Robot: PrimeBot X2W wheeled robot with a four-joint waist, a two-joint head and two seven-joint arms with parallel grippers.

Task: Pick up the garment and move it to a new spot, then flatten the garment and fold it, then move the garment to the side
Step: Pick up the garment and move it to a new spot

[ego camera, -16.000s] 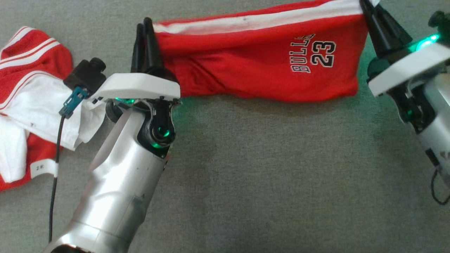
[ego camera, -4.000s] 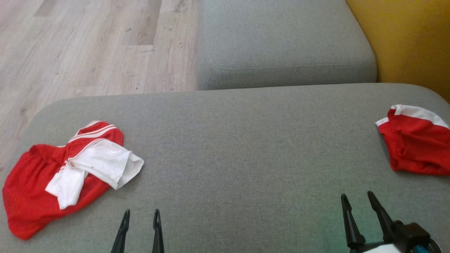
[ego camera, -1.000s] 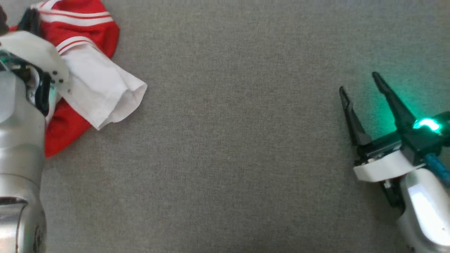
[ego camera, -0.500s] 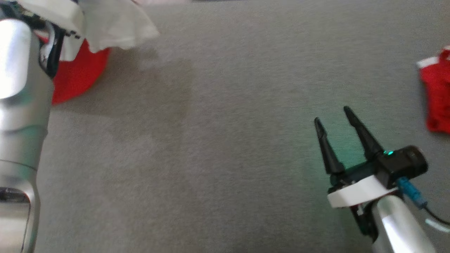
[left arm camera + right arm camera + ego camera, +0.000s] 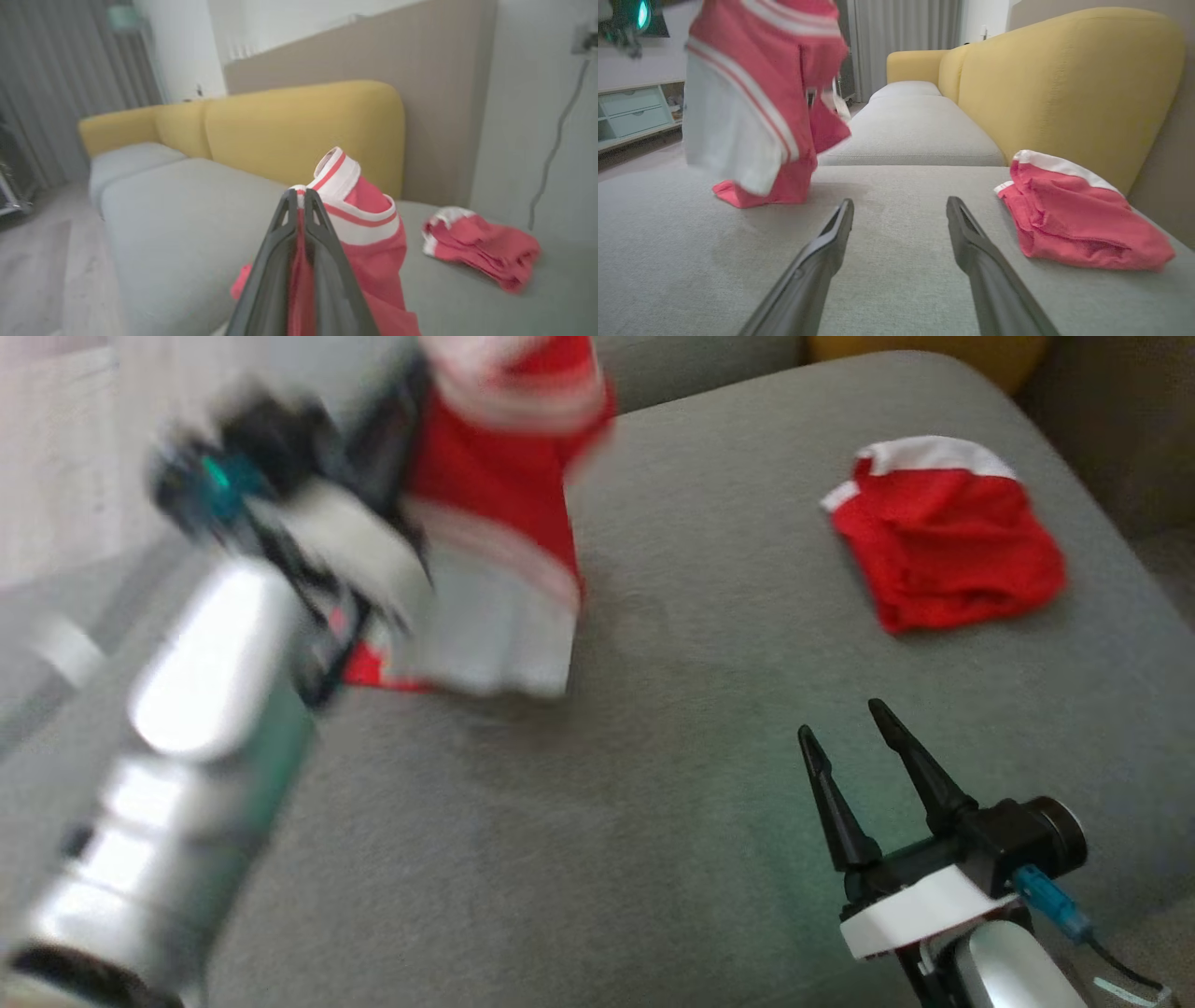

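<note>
The left hand (image 5: 297, 193) is closed tight on the red and white garment (image 5: 495, 495), pinching the cloth near its striped white band. The garment hangs from that grip over the far left part of the grey sofa cushion (image 5: 653, 821), bunched and twisted, and its lowest fold seems to brush the cushion. The head view is blurred on this side, so the exact pinch point shows best in the left wrist view.

The right hand (image 5: 843, 721) is open and empty, low over the near right of the cushion. A second red piece (image 5: 943, 541), already folded, lies at the far right, just beside the yellow backrest (image 5: 1064, 79).

This looks like the first step: the garment is picked up and on its way to a new spot. The bare middle of the cushion, between the hanging garment and the folded piece, looks like the likely place to lay it. The right hand would then need to take a free edge so both hands can spread it flat.
</note>
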